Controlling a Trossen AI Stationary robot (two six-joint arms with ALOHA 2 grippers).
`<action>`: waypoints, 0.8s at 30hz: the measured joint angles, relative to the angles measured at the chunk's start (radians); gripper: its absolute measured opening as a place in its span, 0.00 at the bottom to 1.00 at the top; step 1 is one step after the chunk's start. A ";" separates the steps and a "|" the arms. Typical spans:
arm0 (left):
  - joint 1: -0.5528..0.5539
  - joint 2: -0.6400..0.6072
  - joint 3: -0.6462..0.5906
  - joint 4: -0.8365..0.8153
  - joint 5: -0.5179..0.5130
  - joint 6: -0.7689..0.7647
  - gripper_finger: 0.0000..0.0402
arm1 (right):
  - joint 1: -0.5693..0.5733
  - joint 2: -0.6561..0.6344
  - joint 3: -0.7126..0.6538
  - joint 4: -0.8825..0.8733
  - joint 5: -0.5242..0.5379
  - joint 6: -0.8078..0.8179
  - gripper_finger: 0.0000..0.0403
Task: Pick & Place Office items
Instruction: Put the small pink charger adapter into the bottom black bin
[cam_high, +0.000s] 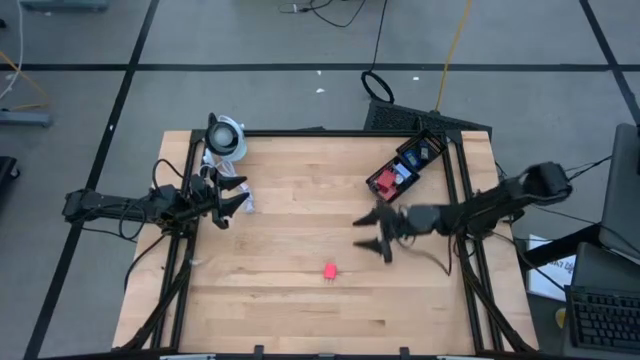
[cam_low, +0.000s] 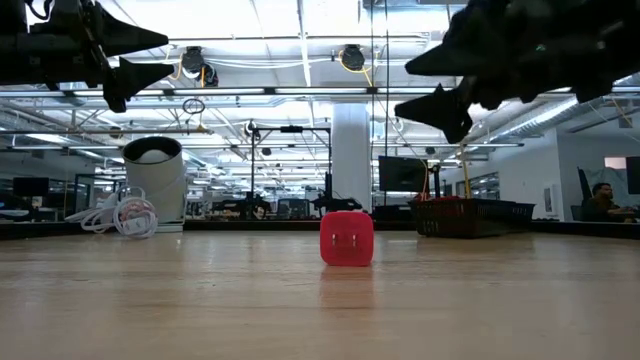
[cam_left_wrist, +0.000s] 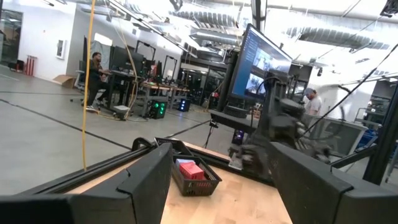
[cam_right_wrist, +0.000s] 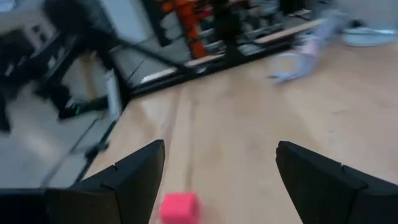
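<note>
- Spanning most of the high view, the wooden table (cam_high: 300, 300) was bounded by a dark frame rail (cam_high: 180, 260) along its left and right edges; the broad middle and near portions of its surface were bare wood.
- A black basket (cam_high: 432, 160) sat at the far right corner, just inside the frame, holding red (cam_high: 383, 182) and blue (cam_high: 420, 155) blocks; in the left wrist view it appeared as a mesh tray (cam_left_wrist: 200, 184) with a red block on top.
- A round white-and-black device (cam_high: 226, 137) and a white coiled cable (cam_low: 125, 215) stood at the far left edge, close together.
- The pink-red block (cam_high: 330, 270) lay alone on the open wood, near the table's centre line and toward the near edge; in the low view it stood upright (cam_low: 347, 238), touching nothing else.
- The right gripper (cam_high: 382, 233) hung above the table, between the basket and the pink-red block, its fingers spread wide and holding nothing; its wrist view showed the block (cam_right_wrist: 179, 206) on the table ahead of the open fingers, nearer one of them, not touching either.
- The left gripper (cam_high: 232, 203) hovered at the left edge, near the cable, fingers parted and holding nothing, well apart from the block.
</note>
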 joint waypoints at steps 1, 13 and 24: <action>0.000 0.000 0.000 0.000 0.000 0.000 0.66 | 0.039 0.031 0.007 0.021 0.022 -0.023 0.74; 0.000 0.000 0.000 0.000 0.000 0.000 0.66 | 0.262 0.459 0.315 -0.127 0.230 -0.124 0.74; 0.000 0.000 0.000 0.000 0.000 0.000 0.66 | 0.257 0.560 0.398 -0.203 0.233 -0.120 0.73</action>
